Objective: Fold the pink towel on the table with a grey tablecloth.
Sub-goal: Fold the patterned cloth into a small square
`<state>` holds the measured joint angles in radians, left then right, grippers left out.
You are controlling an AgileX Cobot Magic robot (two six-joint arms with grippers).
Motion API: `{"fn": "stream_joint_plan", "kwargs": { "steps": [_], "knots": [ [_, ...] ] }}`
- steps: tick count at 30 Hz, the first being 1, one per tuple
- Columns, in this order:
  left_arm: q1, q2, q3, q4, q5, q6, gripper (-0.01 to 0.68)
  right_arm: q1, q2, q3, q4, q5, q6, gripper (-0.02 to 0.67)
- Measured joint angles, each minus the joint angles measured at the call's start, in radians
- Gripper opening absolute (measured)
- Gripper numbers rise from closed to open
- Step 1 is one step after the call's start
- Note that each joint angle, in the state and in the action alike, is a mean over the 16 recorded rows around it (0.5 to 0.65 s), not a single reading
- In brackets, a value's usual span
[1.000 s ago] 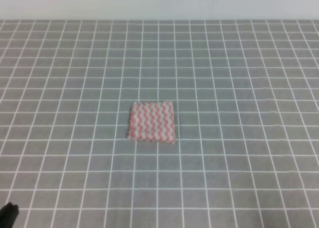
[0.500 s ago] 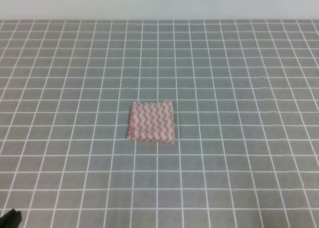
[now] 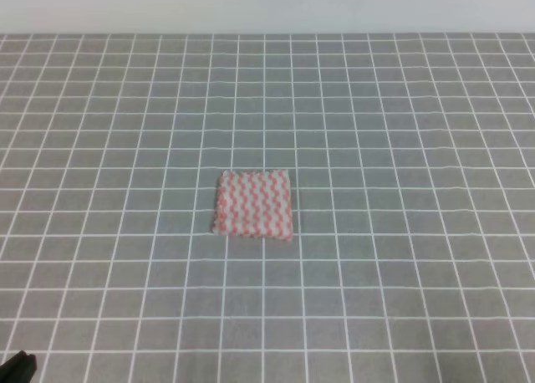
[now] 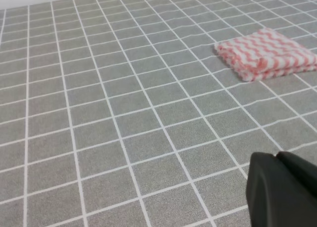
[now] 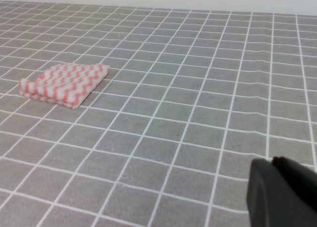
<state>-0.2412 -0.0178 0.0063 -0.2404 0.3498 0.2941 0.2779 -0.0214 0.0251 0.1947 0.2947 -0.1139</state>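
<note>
Exterior high view showed the thin pink-and-white zigzag-striped towel (image 3: 254, 204) lying folded into a small, layered rectangle on the grey, white-gridded cloth tabletop (image 3: 401, 132). It lay well apart from both sets of jaws, ahead and to the right of the left gripper (image 4: 282, 190) and ahead and to the left of the right gripper (image 5: 281, 192). Only dark housing showed; I cannot tell how either pair of jaws stood.

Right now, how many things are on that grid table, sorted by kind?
Pink towel, folded: 1
Grey tablecloth with white grid: 1
Robot grippers, seen only as dark tips, left and right: 2
Total: 4
</note>
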Motion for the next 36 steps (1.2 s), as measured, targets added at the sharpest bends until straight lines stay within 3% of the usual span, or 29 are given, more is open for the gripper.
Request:
{"fn": "stream_joint_plan", "kwargs": {
  "steps": [36],
  "knots": [
    [0.0,0.002,-0.001,0.0,0.001,0.0,-0.004,0.0,-0.001,0.001,0.0,-0.001,0.0,-0.015]
  ]
}}
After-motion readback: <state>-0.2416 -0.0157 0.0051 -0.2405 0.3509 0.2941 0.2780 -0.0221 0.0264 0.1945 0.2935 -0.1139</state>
